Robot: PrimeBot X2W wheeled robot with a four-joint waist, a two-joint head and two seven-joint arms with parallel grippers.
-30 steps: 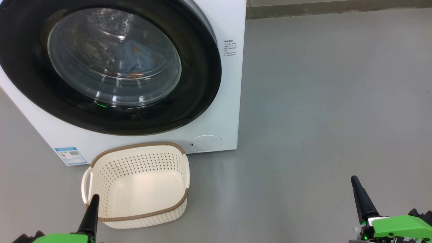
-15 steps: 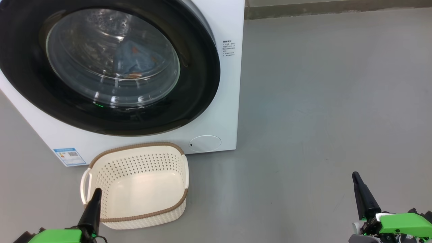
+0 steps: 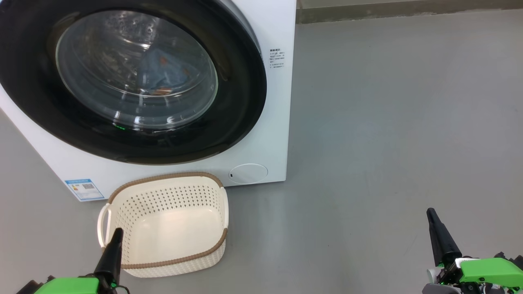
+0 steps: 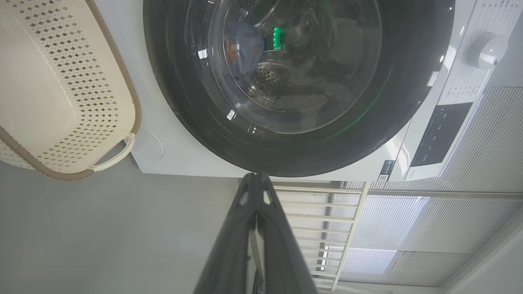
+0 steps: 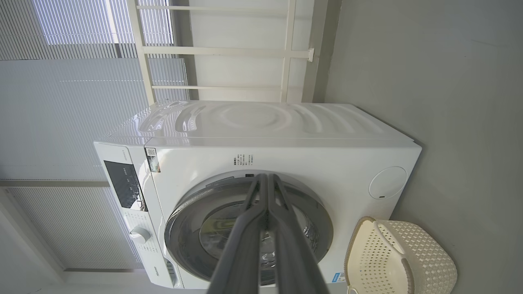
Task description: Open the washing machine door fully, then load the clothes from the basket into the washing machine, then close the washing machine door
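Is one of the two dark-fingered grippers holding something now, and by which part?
Nothing is held. The left gripper and the right gripper are both shut empty, away from the cream perforated plastic basket.

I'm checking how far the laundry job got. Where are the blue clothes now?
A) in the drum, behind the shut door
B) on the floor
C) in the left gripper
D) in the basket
A: the clothes show through the glass of the shut door, and the basket holds nothing.
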